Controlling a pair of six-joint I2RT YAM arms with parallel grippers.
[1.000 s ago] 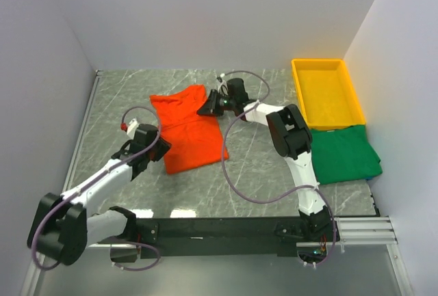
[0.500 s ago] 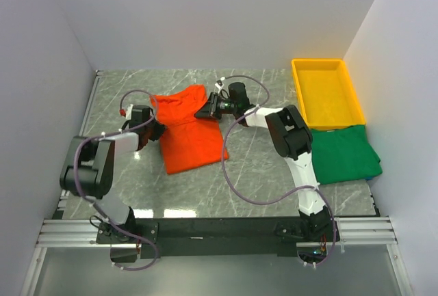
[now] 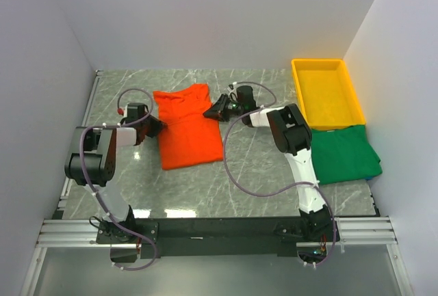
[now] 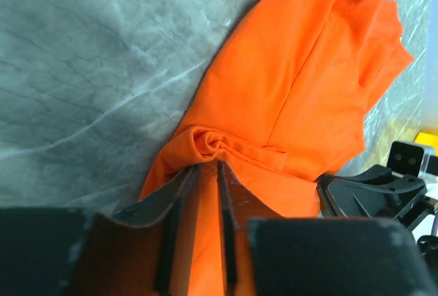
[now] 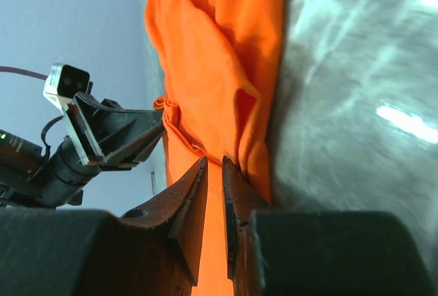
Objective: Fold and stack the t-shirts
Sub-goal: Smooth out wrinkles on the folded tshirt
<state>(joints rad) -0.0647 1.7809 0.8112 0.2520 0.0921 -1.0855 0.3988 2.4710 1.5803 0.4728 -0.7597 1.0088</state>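
The orange-red t-shirt (image 3: 188,128) lies spread in the middle of the table, stretched between both grippers. My left gripper (image 3: 155,127) is shut on its left edge; in the left wrist view the jaws (image 4: 207,167) pinch a bunched fold of the orange cloth (image 4: 294,84). My right gripper (image 3: 213,111) is shut on its right edge; the right wrist view shows the jaws (image 5: 213,163) clamped on the orange cloth (image 5: 219,50). The dark green t-shirt (image 3: 342,154) lies folded at the right, apart from both grippers.
A yellow plastic tray (image 3: 302,91) stands at the back right, just behind the green shirt. White walls close in the table on the left, back and right. The arm bases and a black rail (image 3: 219,230) run along the near edge.
The left arm swung up from the near left and its gripper closed on the shirt's left edge. The right gripper drew right. The orange shirt is now pulled flatter and squarer.
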